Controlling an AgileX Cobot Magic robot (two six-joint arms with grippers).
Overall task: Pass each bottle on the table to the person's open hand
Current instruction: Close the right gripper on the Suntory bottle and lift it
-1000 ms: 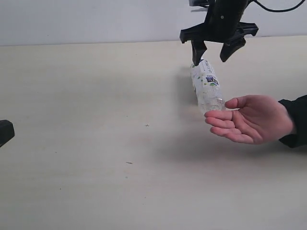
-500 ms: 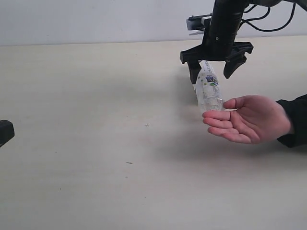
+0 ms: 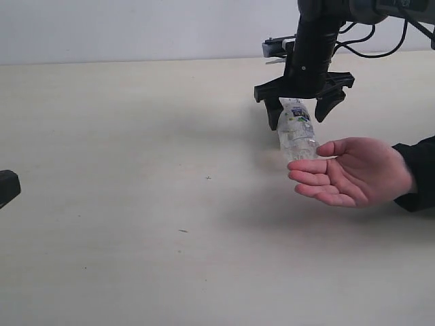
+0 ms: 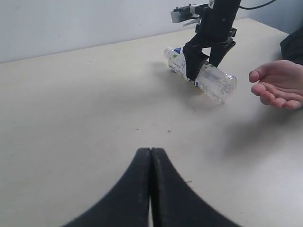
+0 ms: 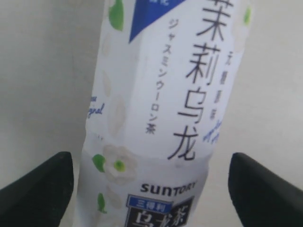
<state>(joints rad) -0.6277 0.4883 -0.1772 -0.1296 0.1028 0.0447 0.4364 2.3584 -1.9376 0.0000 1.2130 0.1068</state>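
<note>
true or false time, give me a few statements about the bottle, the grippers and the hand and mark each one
1. The bottle lies on its side on the table. True.
2. The right gripper is shut tight on the bottle. False: its jaws stand open, one on each side of the bottle.
3. The left gripper is shut. True.
4. The person's hand holds the bottle. False: it is open and empty, near the bottle's base end.
5. Four bottles are in view. False: only one shows.
</note>
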